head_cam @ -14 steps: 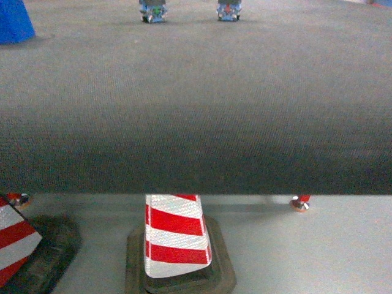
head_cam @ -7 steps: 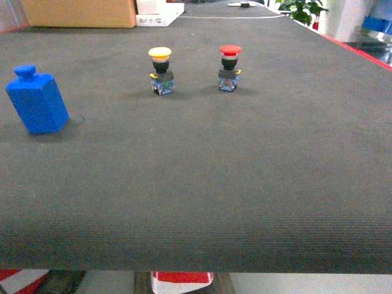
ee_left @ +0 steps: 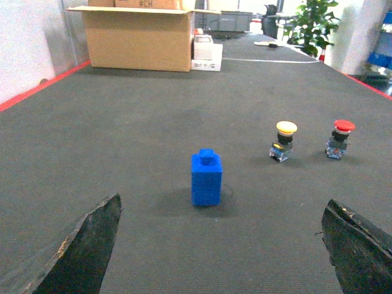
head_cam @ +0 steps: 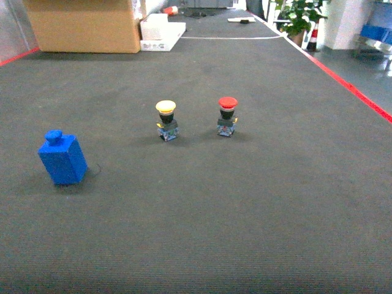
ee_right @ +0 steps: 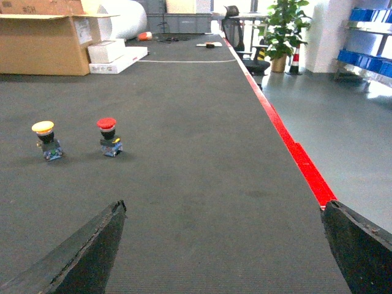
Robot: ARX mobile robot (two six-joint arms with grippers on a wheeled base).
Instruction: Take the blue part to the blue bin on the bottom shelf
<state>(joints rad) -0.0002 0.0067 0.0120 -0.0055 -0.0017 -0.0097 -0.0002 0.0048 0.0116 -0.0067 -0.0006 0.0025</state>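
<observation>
Writing is scarce: the cardboard box (ee_left: 139,38) at the far left of the dark mat (head_cam: 245,202) carries some dark print along its top flap in the left wrist view, too blurred to read, and the white boxes (head_cam: 160,31) beside it show no legible label. The blue part (head_cam: 62,158), a block with a round stud on top, stands upright on the mat at the near left, well apart from the yellow push-button (head_cam: 166,120) and the red push-button (head_cam: 226,116), which stand side by side near the middle. The left wrist view shows the blue part between the two dark fingertips (ee_left: 82,248) of the left gripper (ee_left: 217,248), which are spread wide and hold nothing; the part lies farther off, untouched. The right wrist view does not show the blue part; it shows the two buttons at left, the red edge strip (ee_right: 288,144) of the mat, a potted plant (ee_right: 278,27), blue bins (ee_right: 367,24) on a far shelf, and the right gripper (ee_right: 223,248), also spread wide and bare. Neither gripper appears in the head view.
</observation>
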